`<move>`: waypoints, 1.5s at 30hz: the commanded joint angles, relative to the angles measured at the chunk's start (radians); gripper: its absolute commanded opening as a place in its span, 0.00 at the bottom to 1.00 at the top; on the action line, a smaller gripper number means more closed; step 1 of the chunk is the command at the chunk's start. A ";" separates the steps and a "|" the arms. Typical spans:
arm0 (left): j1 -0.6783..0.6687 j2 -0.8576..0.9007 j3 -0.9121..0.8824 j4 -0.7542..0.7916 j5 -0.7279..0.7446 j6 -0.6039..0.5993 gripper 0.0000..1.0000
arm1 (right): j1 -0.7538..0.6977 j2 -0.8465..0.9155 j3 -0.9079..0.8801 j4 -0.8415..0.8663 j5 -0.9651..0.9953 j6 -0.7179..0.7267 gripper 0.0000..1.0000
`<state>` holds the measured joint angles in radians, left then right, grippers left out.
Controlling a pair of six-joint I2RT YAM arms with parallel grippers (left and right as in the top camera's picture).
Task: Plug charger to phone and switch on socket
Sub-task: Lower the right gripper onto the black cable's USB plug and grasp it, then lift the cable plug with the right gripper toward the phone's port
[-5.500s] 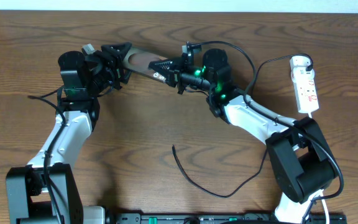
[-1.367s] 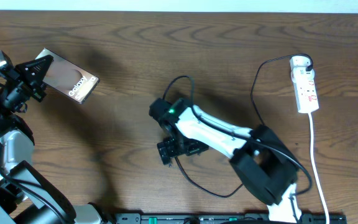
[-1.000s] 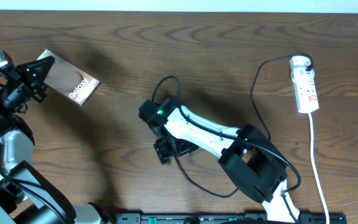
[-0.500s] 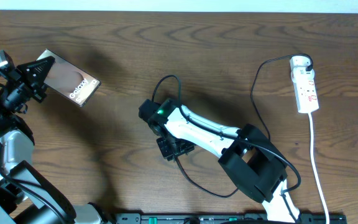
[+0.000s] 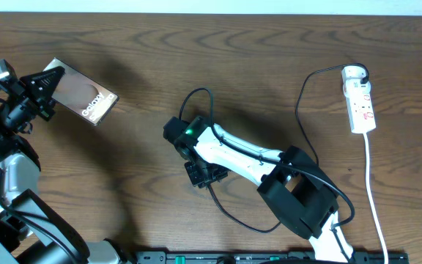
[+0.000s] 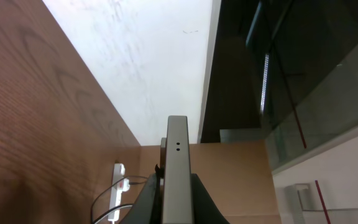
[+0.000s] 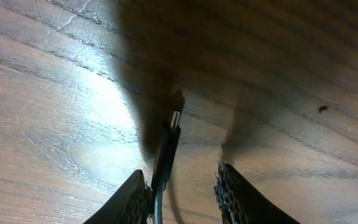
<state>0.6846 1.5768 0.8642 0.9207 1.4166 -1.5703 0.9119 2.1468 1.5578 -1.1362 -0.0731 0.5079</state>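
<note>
the left gripper (image 5: 44, 89) was clamped on one end of the phone (image 5: 85, 97), holding it raised above the wooden surface (image 5: 145, 139) at the far left, its screen with the "galaxy" lettering facing the overhead camera. from the left wrist the phone showed edge-on, pinched in that gripper. the right gripper (image 7: 185, 190) stood open near the middle, holding nothing, its fingers (image 7: 137, 198) low over the surface on either side of the charger (image 5: 233, 214). the connector tip (image 7: 171, 134) lay on the wood between them, just beside the left-hand finger and apart from the other. the black cable ran right to its white plug adapter (image 5: 354, 72), seated at the far end of the socket (image 5: 361, 104) at the far right, well apart from both grippers.
</note>
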 commanded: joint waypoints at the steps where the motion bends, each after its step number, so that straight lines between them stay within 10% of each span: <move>1: 0.003 -0.008 0.016 0.009 0.031 0.007 0.07 | -0.005 0.016 0.018 0.000 0.014 0.008 0.32; 11: 0.003 -0.008 0.016 0.009 0.031 0.007 0.07 | -0.005 0.016 0.018 0.001 0.014 0.007 0.01; 19: 0.002 -0.008 0.016 0.009 0.031 0.006 0.07 | -0.028 0.015 0.040 -0.001 -0.077 -0.048 0.01; 31: 0.002 -0.008 0.016 0.009 0.031 0.011 0.07 | -0.150 0.015 0.118 -0.008 -1.147 -0.913 0.01; 45: -0.016 -0.008 0.016 0.010 0.042 0.091 0.07 | -0.194 0.015 0.118 -0.011 -1.399 -1.119 0.01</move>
<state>0.6823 1.5768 0.8642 0.9211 1.4387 -1.5215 0.7376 2.1506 1.6600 -1.1549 -1.3548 -0.5423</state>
